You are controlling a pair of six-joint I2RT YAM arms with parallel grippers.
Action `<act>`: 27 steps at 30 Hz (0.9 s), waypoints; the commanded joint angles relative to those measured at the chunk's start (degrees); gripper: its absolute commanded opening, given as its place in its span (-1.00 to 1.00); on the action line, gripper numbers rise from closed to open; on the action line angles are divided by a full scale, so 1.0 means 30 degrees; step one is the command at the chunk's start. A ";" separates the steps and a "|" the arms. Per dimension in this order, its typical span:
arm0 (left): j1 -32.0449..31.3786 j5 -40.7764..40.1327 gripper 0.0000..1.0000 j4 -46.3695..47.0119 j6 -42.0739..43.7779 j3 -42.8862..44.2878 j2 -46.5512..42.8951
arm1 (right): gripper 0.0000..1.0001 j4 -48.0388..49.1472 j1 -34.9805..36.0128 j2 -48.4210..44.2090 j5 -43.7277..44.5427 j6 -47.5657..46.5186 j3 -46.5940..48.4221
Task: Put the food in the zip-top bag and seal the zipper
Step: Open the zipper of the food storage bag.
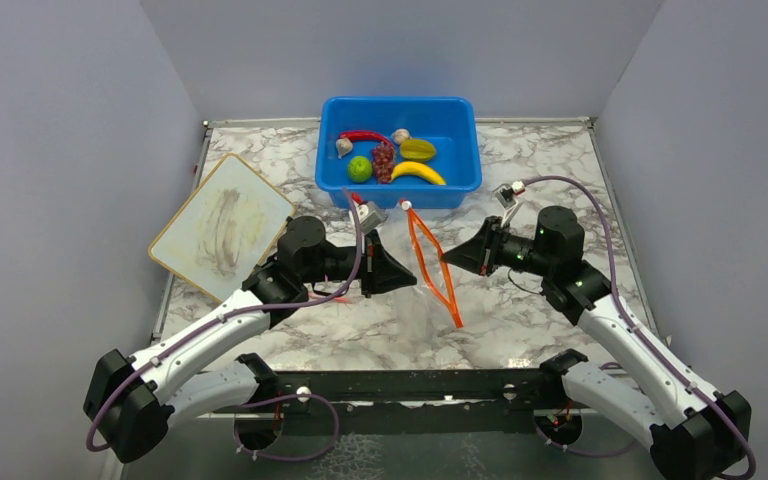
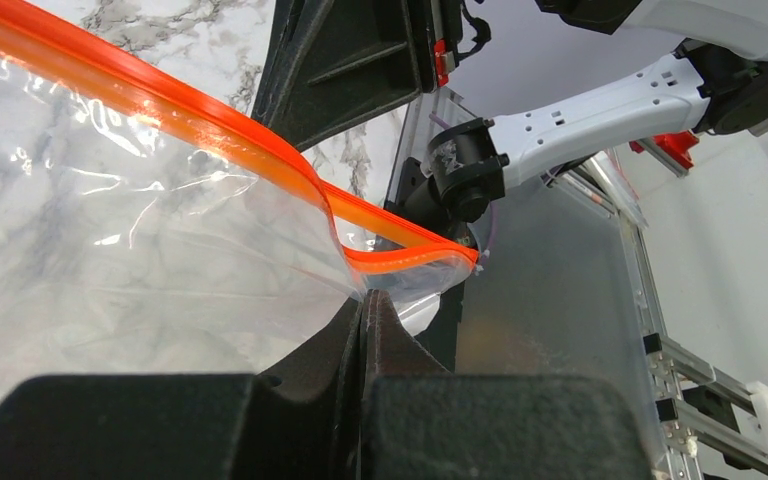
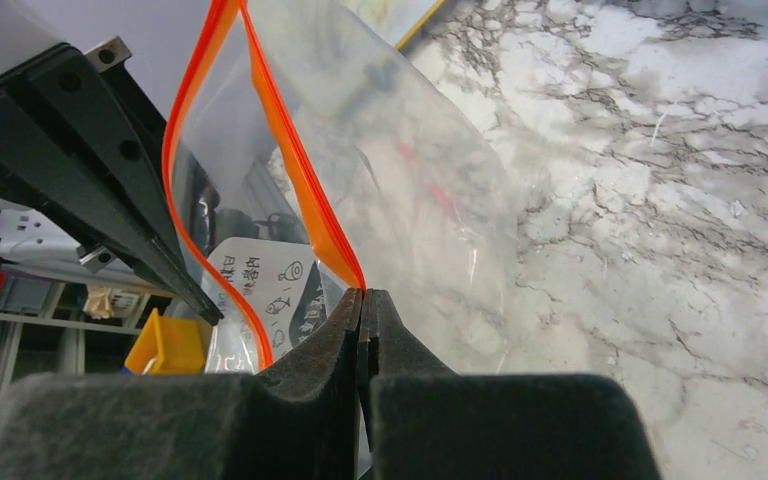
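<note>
The clear zip-top bag [image 1: 430, 268] hangs between my two grippers above the table's middle, its mouth pulled open. Its orange-red zipper [image 1: 422, 245] forms a narrow loop. My left gripper [image 1: 412, 271] is shut on the bag's left wall, just below the zipper [image 2: 260, 140] in the left wrist view. My right gripper [image 1: 445, 262] is shut on the right wall at the zipper [image 3: 305, 180]. The bag [image 3: 430, 200] looks empty. The food lies in the blue tub [image 1: 460, 125]: banana [image 1: 417, 172], lime [image 1: 360, 168], grape bunch [image 1: 384, 161], chili [image 1: 367, 136], starfruit [image 1: 418, 149], garlic bulbs [image 1: 344, 147].
A beige cutting board [image 1: 222, 214] lies tilted at the left of the marble table. The blue tub stands at the back centre, just behind the bag. Grey walls close in left, right and back.
</note>
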 commanded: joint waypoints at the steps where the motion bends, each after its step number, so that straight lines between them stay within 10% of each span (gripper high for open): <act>1: -0.0078 0.0448 -1.00 0.0834 -0.0136 0.0069 0.0230 | -0.98 -0.1190 0.0055 -0.0185 0.1320 -0.0414 0.0777; 27: -0.0087 0.0344 -1.00 0.0869 -0.0225 0.0848 0.1843 | -0.23 0.2526 0.0467 0.0873 -0.1908 0.4106 0.0101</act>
